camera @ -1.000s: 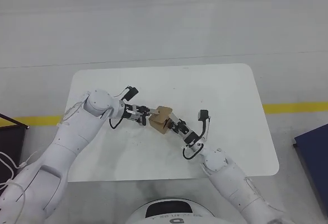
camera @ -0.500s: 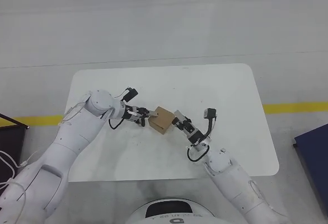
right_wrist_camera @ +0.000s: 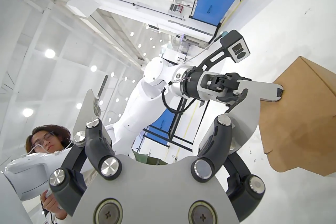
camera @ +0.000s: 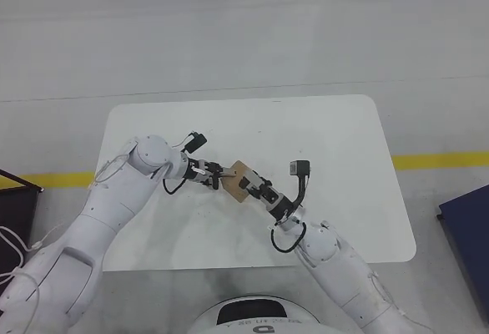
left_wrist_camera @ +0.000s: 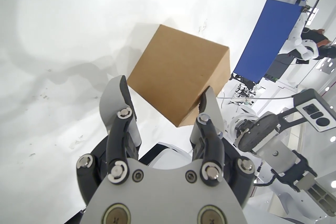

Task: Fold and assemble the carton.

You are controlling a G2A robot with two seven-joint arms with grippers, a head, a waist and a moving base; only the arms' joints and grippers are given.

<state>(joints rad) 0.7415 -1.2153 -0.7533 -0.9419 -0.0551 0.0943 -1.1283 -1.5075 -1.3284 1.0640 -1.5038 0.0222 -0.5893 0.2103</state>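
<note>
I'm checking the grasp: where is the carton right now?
In the top view the carton is near the middle of the table, held by the jaws of the left gripper, with the right gripper beside it on its other side.

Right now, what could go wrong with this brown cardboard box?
The left hand grips the brown cardboard carton only near one corner, so it could pivot or slip out. The open right hand has the carton beside one finger, not between them; a push there may dent a wall or knock it loose.
</note>
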